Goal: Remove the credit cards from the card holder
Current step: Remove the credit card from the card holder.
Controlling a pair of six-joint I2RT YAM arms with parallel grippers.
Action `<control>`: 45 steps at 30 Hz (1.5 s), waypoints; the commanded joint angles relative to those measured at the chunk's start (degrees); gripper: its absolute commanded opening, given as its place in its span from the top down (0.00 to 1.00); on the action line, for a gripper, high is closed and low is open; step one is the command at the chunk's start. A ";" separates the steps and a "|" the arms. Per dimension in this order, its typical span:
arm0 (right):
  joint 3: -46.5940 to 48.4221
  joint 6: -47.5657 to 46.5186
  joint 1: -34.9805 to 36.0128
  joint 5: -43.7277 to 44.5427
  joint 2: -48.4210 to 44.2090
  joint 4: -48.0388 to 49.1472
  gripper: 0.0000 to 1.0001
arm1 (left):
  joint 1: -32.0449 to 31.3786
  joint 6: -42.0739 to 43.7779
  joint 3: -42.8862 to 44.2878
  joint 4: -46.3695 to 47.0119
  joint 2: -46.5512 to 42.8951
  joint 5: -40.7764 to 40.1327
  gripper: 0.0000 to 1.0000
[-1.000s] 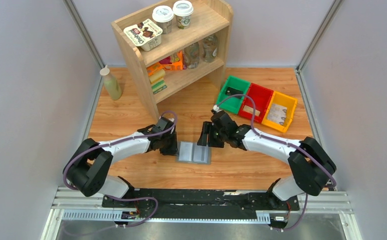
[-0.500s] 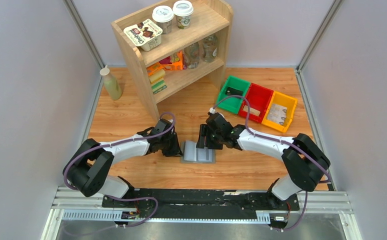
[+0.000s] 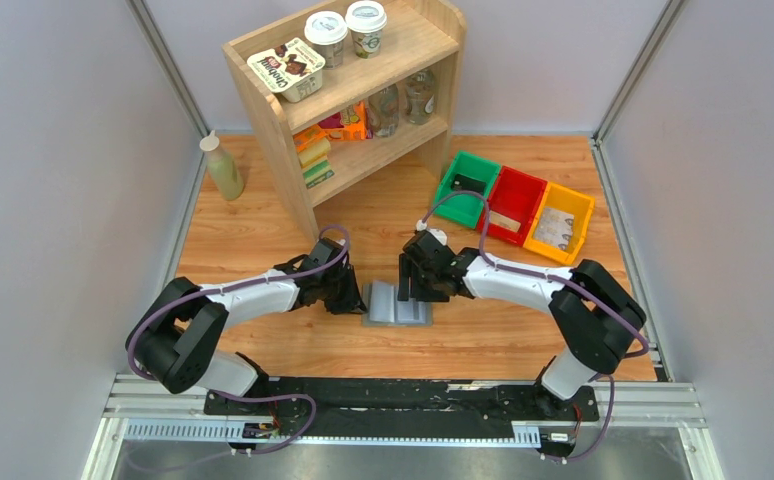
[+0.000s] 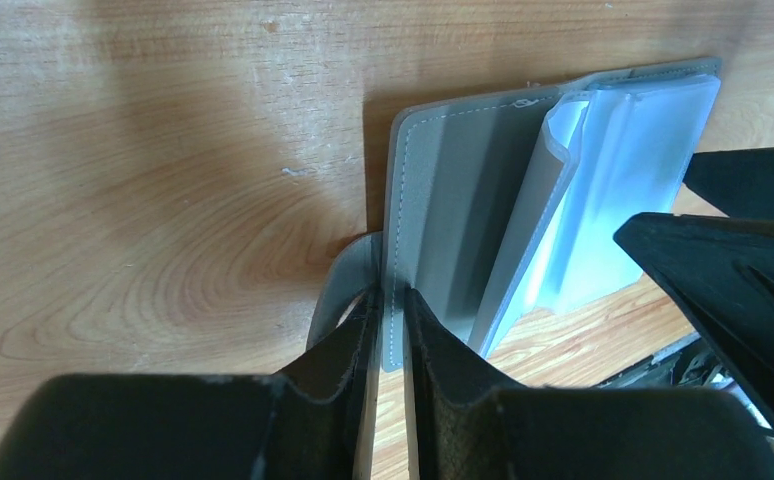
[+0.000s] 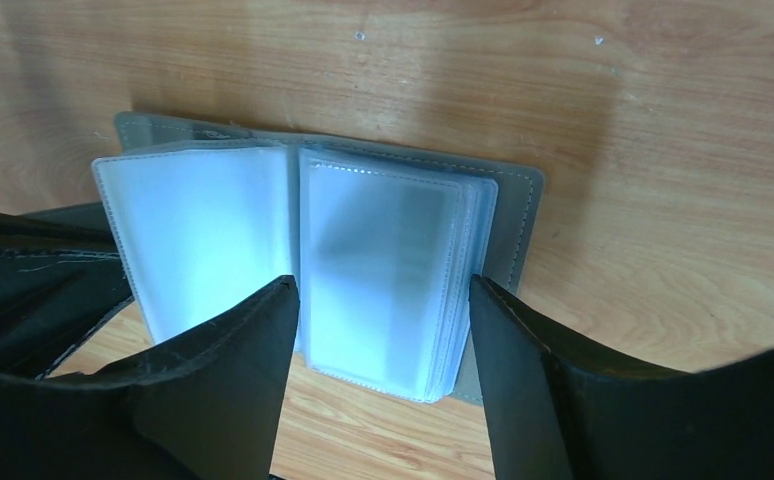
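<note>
The card holder [image 3: 397,304] lies open like a book on the counter [image 3: 503,335], between our 2 arms. Our left gripper [image 4: 388,300] is clamped on the edge of its grey left cover, which we judge pins the holder against sliding. Our right gripper [image 5: 383,290] hangs spread wide, 1 finger on each side of the right stack of pale pockets, apparently placed to pinch there. The credit cards are hidden behind the cloudy pockets; we see none outside.

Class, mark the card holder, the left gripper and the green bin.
card holder [image 3: 393,308], top external view, pale inner pockets.
left gripper [image 4: 390,320], left wrist view, midway between fingertips.
green bin [image 3: 479,160], top external view, far rim.
</note>
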 commanded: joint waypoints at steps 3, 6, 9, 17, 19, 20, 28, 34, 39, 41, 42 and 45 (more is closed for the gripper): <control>2.69 -1.27 1.19 -0.67 1.05 0.88 0.36 | 0.08 -0.53 -0.95 -0.13 -0.02 0.29 0.79; 3.65 -1.54 1.72 -0.41 0.44 0.00 0.36 | 0.00 -0.62 -0.95 -0.22 -0.19 0.38 0.79; 5.06 -1.54 2.16 2.13 0.08 -2.72 0.34 | 0.00 -0.62 -0.86 -0.22 -0.28 0.55 0.79; 6.12 -1.80 2.25 5.84 0.61 -5.19 0.28 | 0.00 -0.53 -0.69 -0.05 -0.46 0.47 0.79; 6.29 -1.80 2.33 5.48 0.96 -4.66 0.29 | 0.00 -0.53 -0.77 0.04 -0.37 0.47 0.79; 6.29 -1.89 2.33 5.13 1.22 -4.49 0.30 | 0.00 -0.53 -0.77 -0.05 -0.28 0.55 0.79; 6.64 -2.68 2.33 2.41 3.50 -2.90 0.34 | -0.09 -0.53 -0.77 0.13 -0.28 0.64 0.79; 6.47 -2.94 2.42 1.44 4.04 -2.64 0.38 | 0.00 -0.53 -0.86 0.13 -0.20 0.90 0.79; 7.17 -3.82 2.86 1.18 2.63 -2.90 0.39 | 0.00 -0.62 -0.69 0.39 -0.19 1.17 0.79; 7.78 -4.00 3.04 0.74 2.28 -3.25 0.39 | -0.09 -0.71 -0.77 0.39 -0.20 1.26 0.79; 8.13 -4.17 3.04 0.74 2.28 -3.69 0.37 | -0.09 -0.71 -0.69 0.39 -0.19 1.26 0.79; 9.28 -4.00 3.65 3.62 2.37 -5.97 0.32 | -0.18 -0.71 -0.60 0.57 -0.11 1.17 0.79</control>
